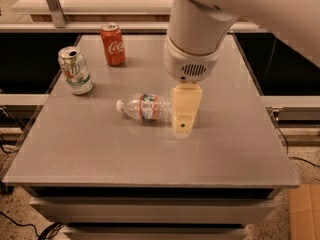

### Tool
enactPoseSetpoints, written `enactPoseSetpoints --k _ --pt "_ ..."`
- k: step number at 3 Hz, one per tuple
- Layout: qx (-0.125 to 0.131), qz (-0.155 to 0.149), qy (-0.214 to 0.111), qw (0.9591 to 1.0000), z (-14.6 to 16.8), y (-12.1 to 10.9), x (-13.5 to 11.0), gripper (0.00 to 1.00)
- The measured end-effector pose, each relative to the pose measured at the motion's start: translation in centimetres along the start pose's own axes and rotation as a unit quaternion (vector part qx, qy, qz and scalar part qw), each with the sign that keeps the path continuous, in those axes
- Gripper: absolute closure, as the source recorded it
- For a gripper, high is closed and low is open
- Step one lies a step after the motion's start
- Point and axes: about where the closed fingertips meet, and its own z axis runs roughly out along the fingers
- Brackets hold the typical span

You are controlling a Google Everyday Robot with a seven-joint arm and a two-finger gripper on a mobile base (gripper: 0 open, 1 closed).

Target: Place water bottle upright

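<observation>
The water bottle, clear ribbed plastic with a white cap and a red-edged label band, lies on its side in the middle of the grey table, cap pointing left. My gripper hangs down from the big white arm and sits over the bottle's right, bottom end, covering it. Only the cream-coloured finger facing the camera shows.
A red cola can stands upright at the back of the table. A green-and-white soda can stands upright at the left. A cardboard box sits on the floor at the lower right. A rail and shelf run behind the table.
</observation>
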Motion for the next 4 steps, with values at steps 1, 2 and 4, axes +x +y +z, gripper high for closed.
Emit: enactPoseSetpoints --k 1,2,4 --pt "0.001 0.001 0.0 1.0 0.0 0.0 0.0 0.0" --pt "0.011 -0.001 0.004 0.9999 0.5 -1.1 -0.8 0.0" --pt "0.019 -0.034 0.009 0.9992 2.2 -3.5 -3.5 0.0"
